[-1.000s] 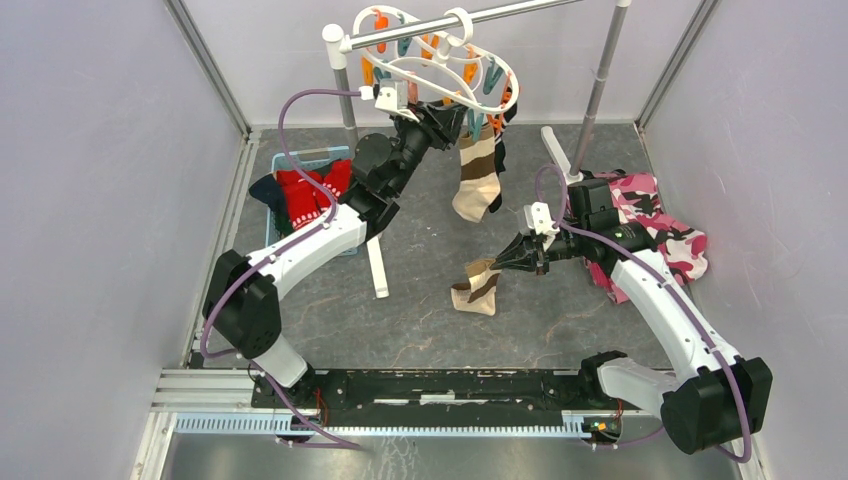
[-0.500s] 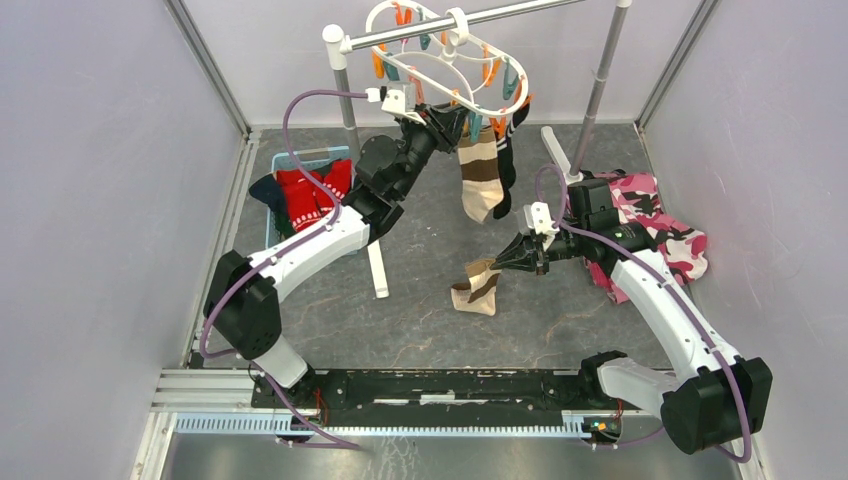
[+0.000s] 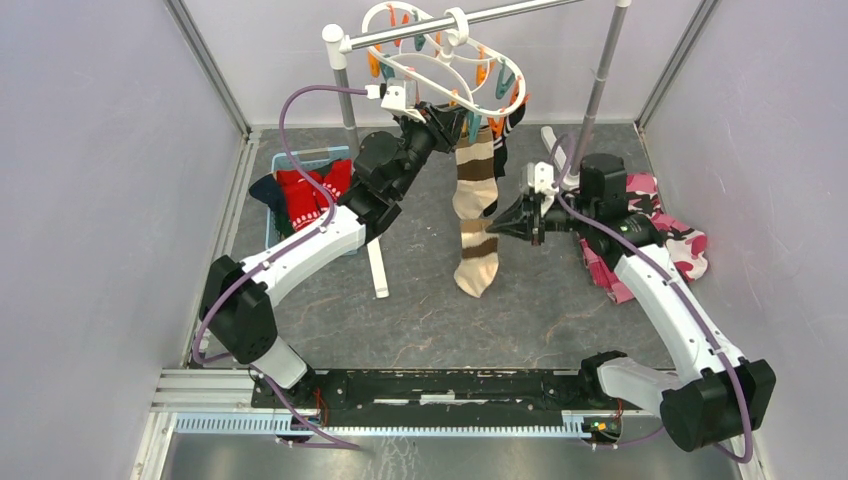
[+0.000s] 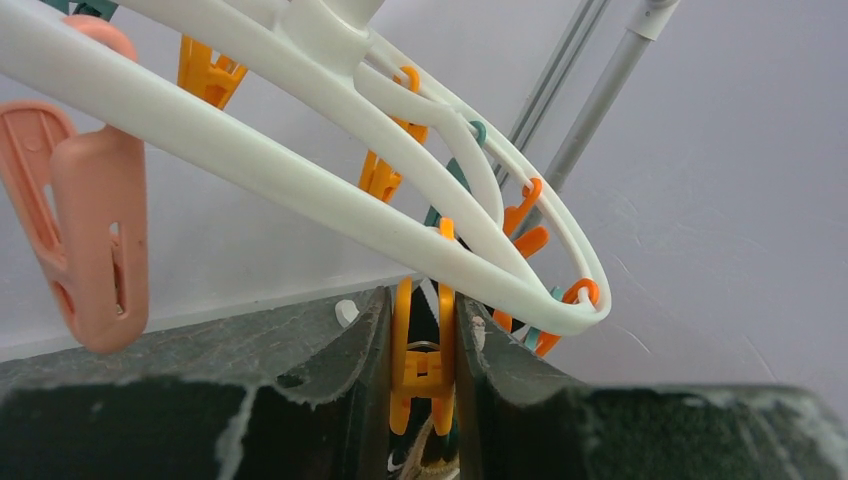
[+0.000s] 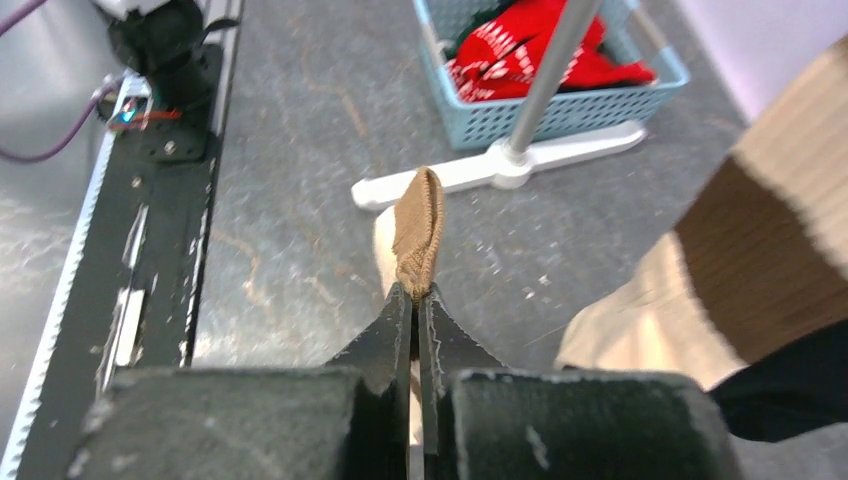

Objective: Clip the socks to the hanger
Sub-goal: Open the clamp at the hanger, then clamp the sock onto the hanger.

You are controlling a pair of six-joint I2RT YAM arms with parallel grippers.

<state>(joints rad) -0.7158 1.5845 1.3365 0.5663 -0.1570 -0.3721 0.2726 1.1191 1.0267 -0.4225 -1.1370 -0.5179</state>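
Note:
The white hanger (image 3: 440,62) hangs by its hook from the silver rack bar, with orange and teal clothespins around its ring. My left gripper (image 3: 455,125) is shut on an orange clothespin (image 4: 422,365), squeezing its two arms just under the hanger ring (image 4: 300,150). A beige and brown striped sock (image 3: 478,170) hangs clipped to the hanger beside a dark sock (image 3: 506,150). My right gripper (image 3: 512,222) is shut on the brown cuff (image 5: 418,230) of a second striped sock (image 3: 477,262), which dangles above the floor. Red socks (image 3: 305,192) lie in the blue basket (image 3: 268,225).
The rack's white foot bar (image 3: 377,270) and upright pole (image 3: 345,95) stand between the basket and the hanging socks. A second pole (image 3: 600,80) stands at the right, and the camouflage cloth (image 3: 670,240) lies beneath my right arm.
My right gripper has lifted the striped sock off the floor, up and toward the hanger. The left gripper has closed on the orange clothespin and the hanger has swung a little.

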